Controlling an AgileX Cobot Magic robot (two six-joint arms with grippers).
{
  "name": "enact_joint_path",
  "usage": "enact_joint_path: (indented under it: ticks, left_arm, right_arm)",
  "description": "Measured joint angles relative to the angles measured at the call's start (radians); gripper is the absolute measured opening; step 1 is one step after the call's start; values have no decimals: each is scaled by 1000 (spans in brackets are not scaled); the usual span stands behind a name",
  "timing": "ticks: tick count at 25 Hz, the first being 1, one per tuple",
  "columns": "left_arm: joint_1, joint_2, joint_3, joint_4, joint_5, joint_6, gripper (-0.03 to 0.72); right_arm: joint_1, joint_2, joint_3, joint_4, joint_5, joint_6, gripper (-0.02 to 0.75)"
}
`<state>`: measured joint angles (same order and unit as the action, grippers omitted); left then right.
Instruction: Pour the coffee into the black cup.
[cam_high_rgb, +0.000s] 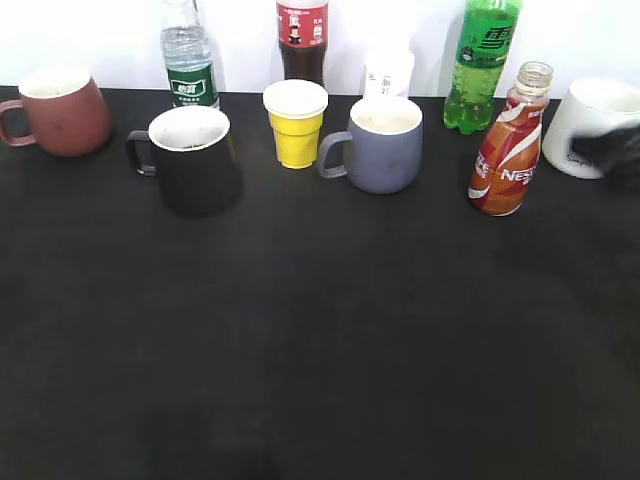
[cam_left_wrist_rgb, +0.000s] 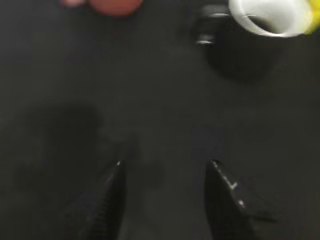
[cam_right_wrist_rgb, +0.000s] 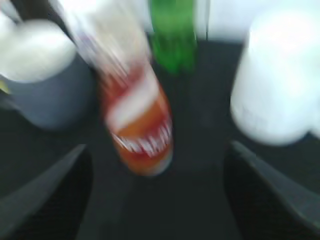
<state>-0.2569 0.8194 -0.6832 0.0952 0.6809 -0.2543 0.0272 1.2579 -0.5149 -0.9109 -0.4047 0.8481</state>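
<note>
Right wrist view, blurred: right gripper (cam_right_wrist_rgb: 157, 192) seemingly spread wide, facing coffee (cam_right_wrist_rgb: 137, 120); left gripper (cam_left_wrist_rgb: 165, 172) apart.

Row on the table (cam_high_rgb: 320, 340), left to right: reddish-brown mug (cam_high_rgb: 62, 111), glossy black cup (cam_high_rgb: 193, 158), yellow paper cup (cam_high_rgb: 295, 123), grey-blue mug (cam_high_rgb: 381, 143), orange-wrapped coffee bottle (cam_high_rgb: 510, 142), white mug (cam_high_rgb: 598, 127); four bottles stand behind.

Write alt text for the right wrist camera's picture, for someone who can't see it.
A blurred coffee bottle with an orange, red and white wrap stands on a black table, framed by the two wide-open dark fingers of the right gripper. Behind are a grey mug, a green bottle and a white mug.
</note>
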Motion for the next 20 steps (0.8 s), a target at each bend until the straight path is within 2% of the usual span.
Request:
enact_joint_path:
  ticks: [2,3,4,6,7,8,9,11,12,14,15,16,20]
  left_arm:
    - [0,-164,-33,-49,104,56,390]
    - [0,-222,-33,-74,149,64,390]
    - [0,-281,-33,-89,195,70,390]
    - [0,-355,-33,-95,267,74,391]
    - [0,-382,-33,-100,306,74,391]
    - [0,-404,-33,-101,345,74,391]
    - [0,-426,-33,-95,363,74,391]
    - [0,-450,-33,-95,385,74,391]
    - [0,-456,-33,-95,393,74,391]
    - [0,-469,-33,-95,403,74,391]
    - [0,-477,-33,-95,405,74,391]
    - [0,-499,-33,-95,411,78,391]
    - [0,-662,-20,-84,474,133,391]
  right_arm:
    - [0,-186,1,-327,115,249,603]
    - [0,-253,2,-440,193,352,599]
    - [0,-302,11,-504,277,401,598]
    - [0,-345,40,-480,428,422,589]
    - [0,-346,56,-411,526,422,561]
    - [0,-348,64,-286,599,392,520]
    - [0,-358,66,-76,639,268,473]
    - [0,-365,57,450,761,-200,433]
    - [0,-367,39,667,869,-423,429]
    - [0,-415,-24,997,1048,-784,428]
    - [0,-497,-53,1100,1090,-866,427]
    - [0,-562,-69,1139,1118,-900,427]
    - [0,-856,-68,1160,1301,-920,427]
